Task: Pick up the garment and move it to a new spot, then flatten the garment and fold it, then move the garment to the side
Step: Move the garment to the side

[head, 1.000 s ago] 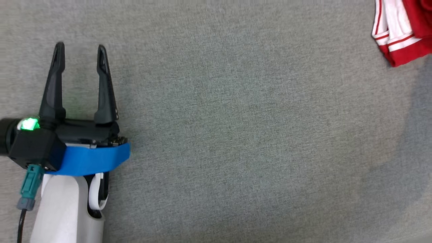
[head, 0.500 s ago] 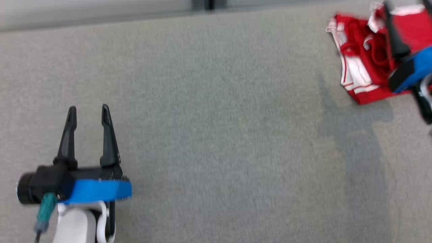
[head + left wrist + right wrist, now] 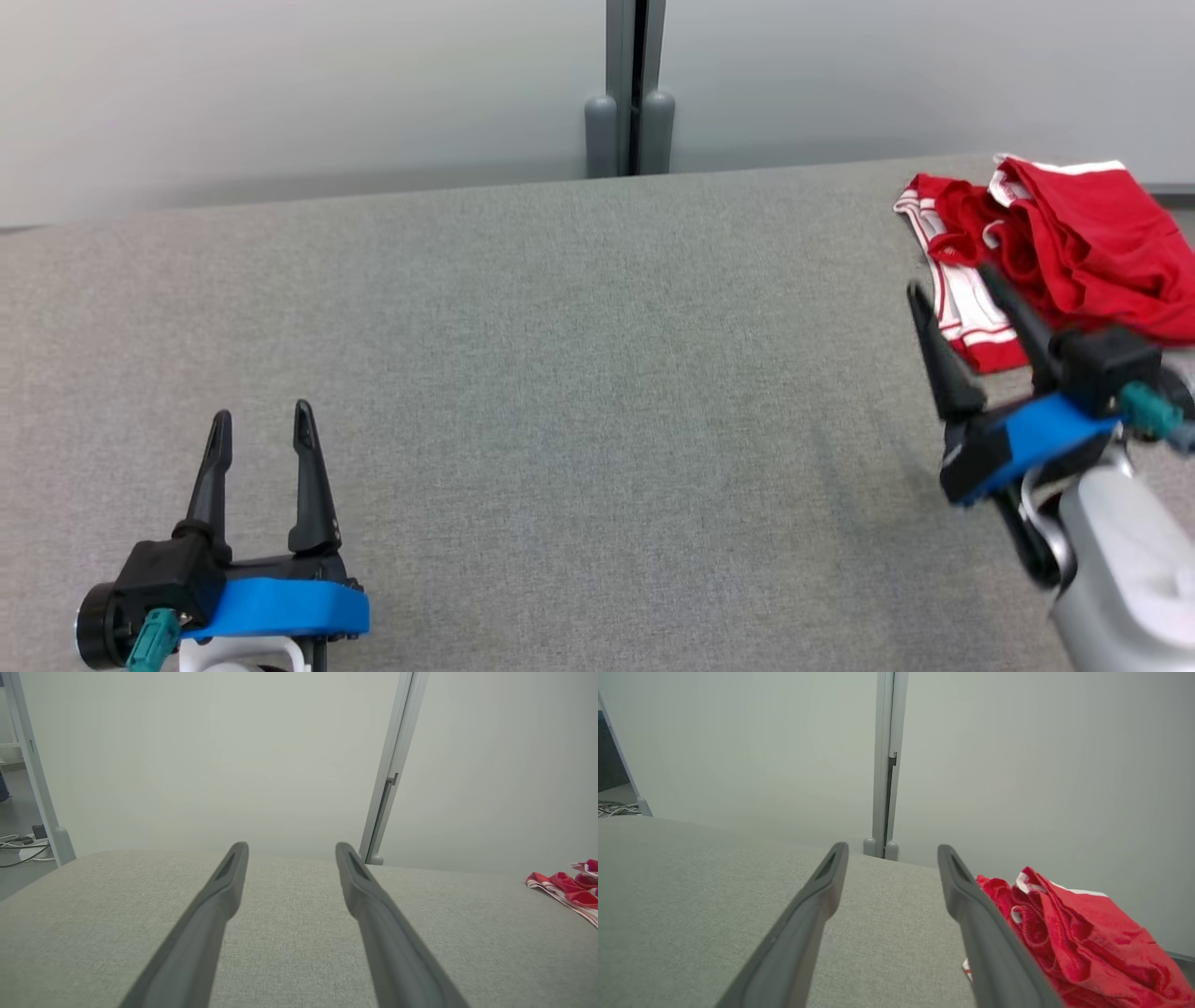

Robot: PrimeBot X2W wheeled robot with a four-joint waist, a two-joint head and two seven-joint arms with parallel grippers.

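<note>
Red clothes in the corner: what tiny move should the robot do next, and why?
Probably ease the right tool back, away from the crumpled red and white garment. Its jaws stand open and empty, right by the garment's near edge, while the left tool sits far across the grey fabric surface.

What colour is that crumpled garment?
The garment is red with white stripes, clearest in the head view.

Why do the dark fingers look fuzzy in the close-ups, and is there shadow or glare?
Left wrist view: the left gripper's long dark fingers soften near the lens; the weave of the grey fabric tabletop is crisp. Right wrist view: the right gripper's fingers likewise; the crumpled red-and-white garment is fairly sharp. Head view: a faint soft shadow left of the right gripper, no glare.
</note>
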